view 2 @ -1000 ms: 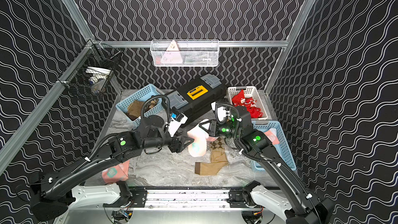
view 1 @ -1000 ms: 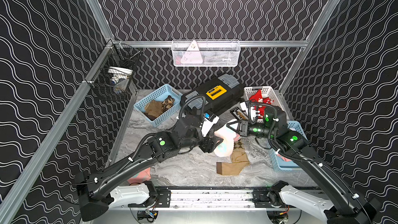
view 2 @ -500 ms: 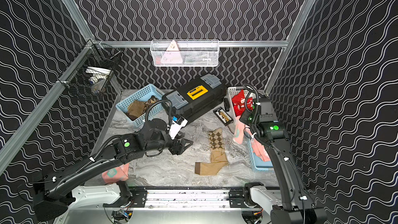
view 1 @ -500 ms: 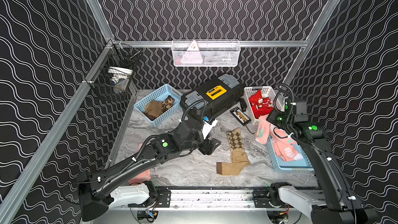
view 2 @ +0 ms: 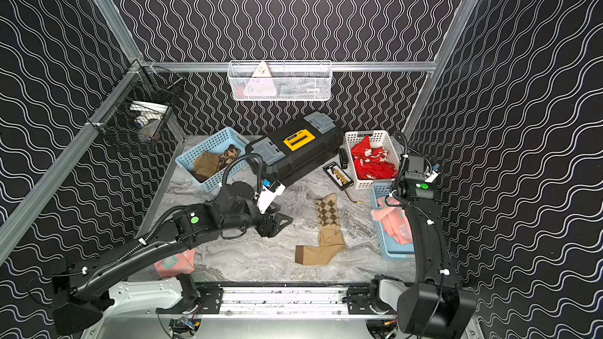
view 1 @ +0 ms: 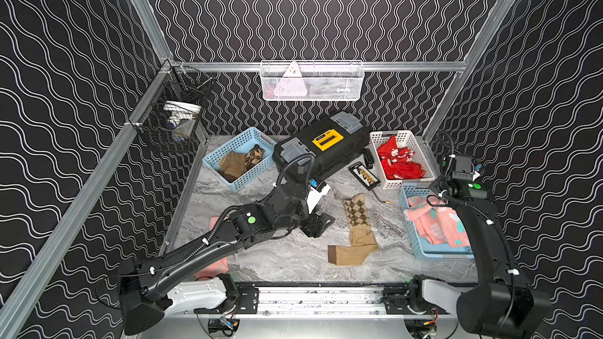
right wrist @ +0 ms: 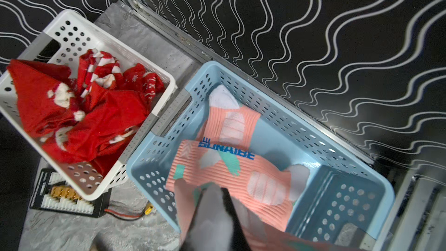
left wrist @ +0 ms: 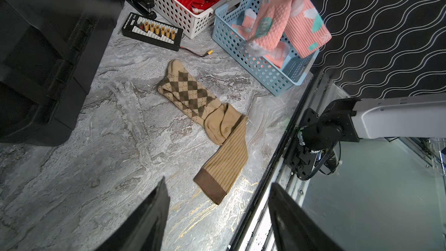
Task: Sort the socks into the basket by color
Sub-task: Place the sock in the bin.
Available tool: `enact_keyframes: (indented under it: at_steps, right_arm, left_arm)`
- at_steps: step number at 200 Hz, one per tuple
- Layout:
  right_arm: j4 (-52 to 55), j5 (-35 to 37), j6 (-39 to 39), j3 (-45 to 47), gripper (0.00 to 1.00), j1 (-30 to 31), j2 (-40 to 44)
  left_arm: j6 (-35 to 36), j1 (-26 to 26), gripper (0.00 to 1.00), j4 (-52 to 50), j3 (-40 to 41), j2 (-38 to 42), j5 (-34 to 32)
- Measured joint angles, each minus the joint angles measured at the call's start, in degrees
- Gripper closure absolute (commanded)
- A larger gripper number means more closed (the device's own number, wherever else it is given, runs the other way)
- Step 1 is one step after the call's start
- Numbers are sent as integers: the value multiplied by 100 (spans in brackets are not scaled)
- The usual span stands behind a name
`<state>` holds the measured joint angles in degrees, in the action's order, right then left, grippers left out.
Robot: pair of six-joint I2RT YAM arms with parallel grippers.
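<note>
**Figure.** Sock-sorting scene in both top views. We take 12 o'clock as the back wall and 6 o'clock as the rail at the robot's base.

The left pincer (view 1: 319, 223) hovers high near the centre of the marbled surface (view 1: 287, 265). Its jaws are spread wide and nothing is between them. Near it at 3 o'clock, but apart from it, a tan argyle sock (view 1: 359, 233) lies flat. Its toe points to 12 o'clock and its ribbed leg is bent round toward 9 o'clock.

The right pincer (right wrist: 217, 194) hangs over the near blue basket (view 1: 411, 239) at the 3 o'clock edge of the surface. It is clamped tight on a salmon-pink sock (left wrist: 272, 20), which dangles doubled over above that basket. We cannot tell whether its lower end touches the pink socks (right wrist: 229, 150) lying inside, which carry teal marks and blue lettering.

Just beside this basket, at 2 o'clock, the white basket (view 1: 408, 183) holds the red socks (view 1: 401, 167). At 10 o'clock the far blue basket (view 1: 254, 174) holds the brown socks (view 1: 236, 166).

Between the far blue and white baskets, at 12 o'clock, stands a black toolbox (view 1: 336, 158). A small connector board (view 1: 364, 176) lies between the toolbox and the white basket.

One stray pink sock (view 2: 171, 264) lies at 7 o'clock, partly hidden beneath the left arm.
</note>
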<state>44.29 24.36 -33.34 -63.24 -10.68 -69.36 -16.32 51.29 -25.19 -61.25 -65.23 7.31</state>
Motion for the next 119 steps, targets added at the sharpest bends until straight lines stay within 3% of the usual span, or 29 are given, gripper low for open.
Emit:
enact_keyframes:
  at_steps: [60, 119]
  right_arm:
    - [-909, -439, -162, 669, 100, -925, -890]
    - [-1858, -1021, -50, 774, 100, -1401, -1860]
  left_arm:
    - [0, 0, 30, 28, 52, -15, 20]
    - [-2, 0, 30, 28, 31, -76, 15]
